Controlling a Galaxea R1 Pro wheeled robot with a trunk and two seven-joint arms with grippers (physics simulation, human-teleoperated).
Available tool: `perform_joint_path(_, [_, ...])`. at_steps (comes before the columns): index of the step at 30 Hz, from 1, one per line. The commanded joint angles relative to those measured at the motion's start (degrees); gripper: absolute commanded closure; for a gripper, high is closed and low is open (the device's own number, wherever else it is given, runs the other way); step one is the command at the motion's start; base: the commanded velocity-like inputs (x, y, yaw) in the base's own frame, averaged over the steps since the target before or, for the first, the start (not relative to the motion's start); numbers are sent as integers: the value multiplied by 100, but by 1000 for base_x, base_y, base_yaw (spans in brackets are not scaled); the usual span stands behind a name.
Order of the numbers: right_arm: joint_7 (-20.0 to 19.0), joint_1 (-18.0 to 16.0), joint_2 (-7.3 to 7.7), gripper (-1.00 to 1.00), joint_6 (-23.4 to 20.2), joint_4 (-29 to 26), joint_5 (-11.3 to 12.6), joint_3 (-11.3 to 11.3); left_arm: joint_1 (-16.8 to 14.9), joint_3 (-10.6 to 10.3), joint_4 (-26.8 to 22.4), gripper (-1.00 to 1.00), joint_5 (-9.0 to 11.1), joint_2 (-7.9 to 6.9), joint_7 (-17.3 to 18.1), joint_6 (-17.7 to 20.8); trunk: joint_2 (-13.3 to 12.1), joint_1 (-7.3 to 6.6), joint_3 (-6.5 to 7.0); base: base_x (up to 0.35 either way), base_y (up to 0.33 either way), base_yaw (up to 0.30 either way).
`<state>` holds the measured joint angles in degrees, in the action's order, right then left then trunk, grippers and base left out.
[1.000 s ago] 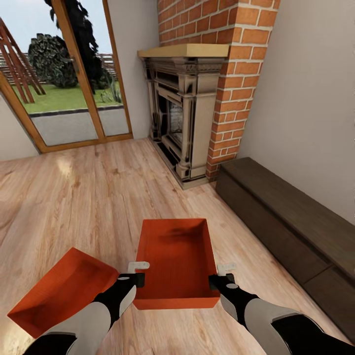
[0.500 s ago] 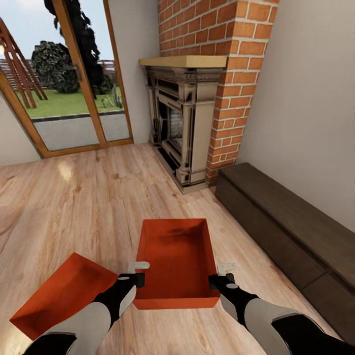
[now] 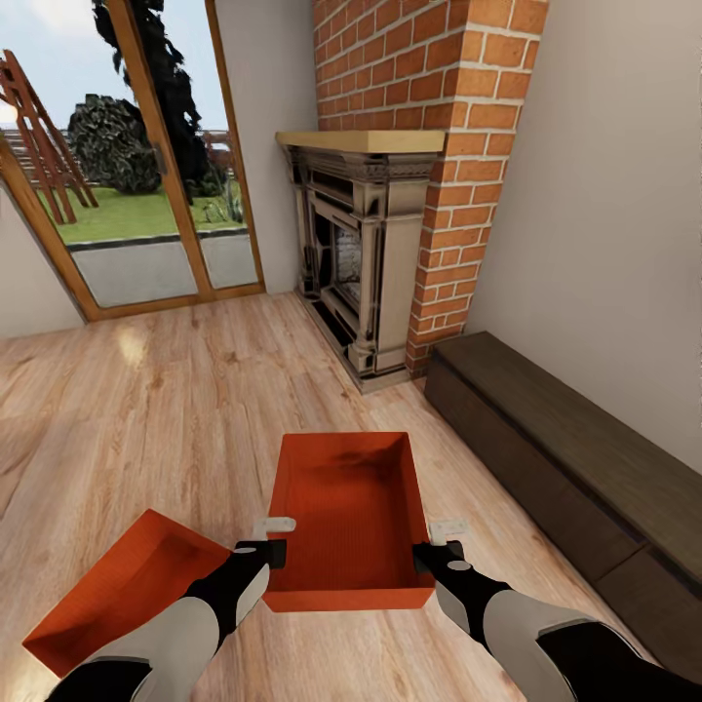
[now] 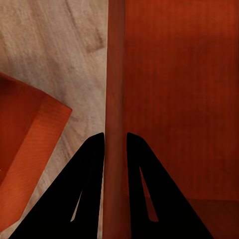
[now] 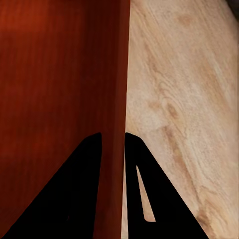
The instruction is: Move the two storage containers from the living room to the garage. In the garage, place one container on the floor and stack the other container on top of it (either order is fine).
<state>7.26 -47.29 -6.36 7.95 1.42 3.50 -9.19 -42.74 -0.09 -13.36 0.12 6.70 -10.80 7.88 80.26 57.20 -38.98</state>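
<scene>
Container carried level and open side up above the wood-plank floor of the living room, clamped from both sides. Left gripper narrowed onto the left long wall and right gripper narrowed onto the right long wall, with one dark finger inside the rim and one outside it in each wrist view. Second container resting on the planks beside the left forearm, skewed to the carried one and apart from it. Against the two earlier head views: carried container and both arms at the same place in the picture. Brick fireplace, glass doors, dark low cabinet and the container on the planks all sliding downward together, the doors also drifting a little to the right. Best read as travel of the base or head with the load aboard, not as any movement of the furniture or of the resting container. Hence grip secure so far and the load steady in transit. Transport of the first container judged under way but early: grey concrete only beyond the glass doors and no garage door in sight. Nothing placed or stacked yet, and the other container left for a later trip. Thin walls pinched at the rim only, so a tilt or slip possible during turns.
</scene>
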Motion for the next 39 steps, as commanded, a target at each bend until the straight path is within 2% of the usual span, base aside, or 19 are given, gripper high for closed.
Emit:
perform_joint_path(1, [21, -8, -24, 100, 22, 8, 1, 152, 3, 18, -9, 100, -21, 6, -55, 38, -39, -23, 23, 0, 0, 0])
perform_joint_path(21, [21, -8, -24, 100, 22, 8, 1, 154, 3, 18, -18, 100, -21, -2, -54, 38, -841, -462, 558, 0, 0, 0])
perform_joint_path(39, [21, -8, -22, 100, 22, 8, 1, 154, 3, 19, -26, 100, -21, -2, -57, 38, -841, -462, 716, 0, 0, 0])
